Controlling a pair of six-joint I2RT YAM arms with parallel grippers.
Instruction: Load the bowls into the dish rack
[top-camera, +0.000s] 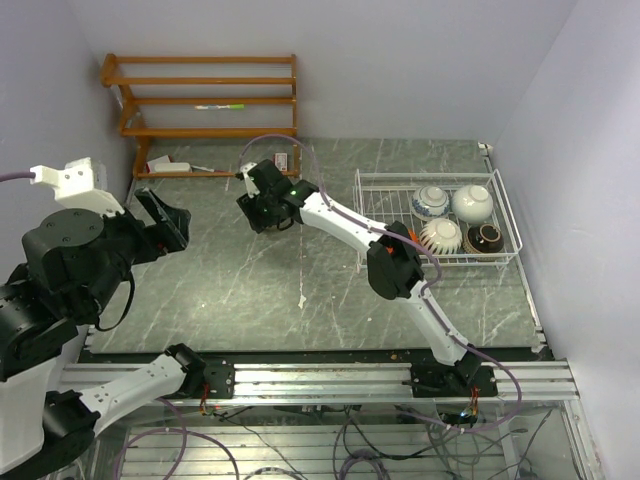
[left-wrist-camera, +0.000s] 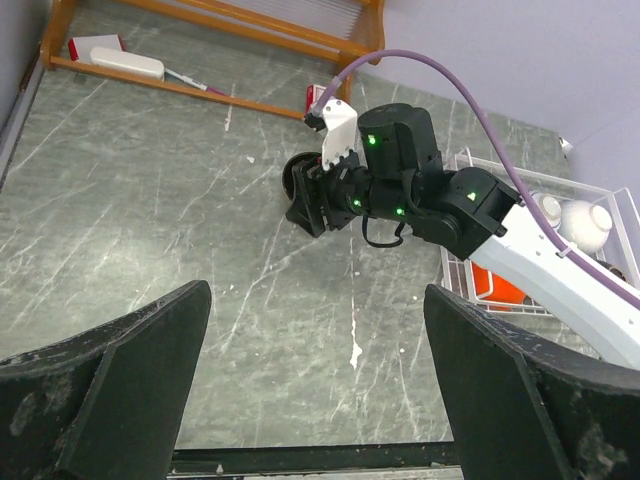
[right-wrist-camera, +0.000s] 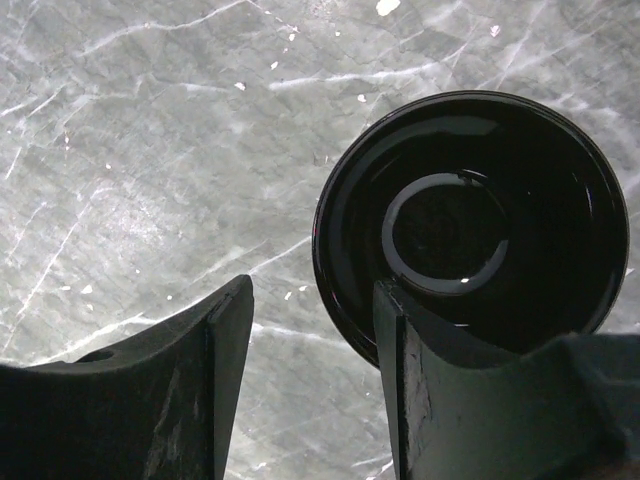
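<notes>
The left fingers (left-wrist-camera: 170, 340) hang above the counter (top-camera: 220, 300) at 9 o'clock, spread wide with nothing between them. Past them, near the counter's middle toward 11 o'clock, the right fingers (right-wrist-camera: 225, 340) stand about half apart at a black bowl (right-wrist-camera: 470, 200) that sits on the counter. One finger is over the bowl, the other is outside it with a gap to the rim, so the rim lies between them ungripped. At 3 o'clock stands the rack (top-camera: 380, 200). In its near left corner is an orange bowl (left-wrist-camera: 495, 287), mostly hidden by the right arm. A ribbed bowl (top-camera: 441, 236) and a brown bowl (top-camera: 486, 238) lie side by side in the near row. A patterned bowl (top-camera: 430, 202) and a white bowl (top-camera: 472, 203) lie just behind them. A shelf (top-camera: 200, 80) stands against the far wall at 11 o'clock.
</notes>
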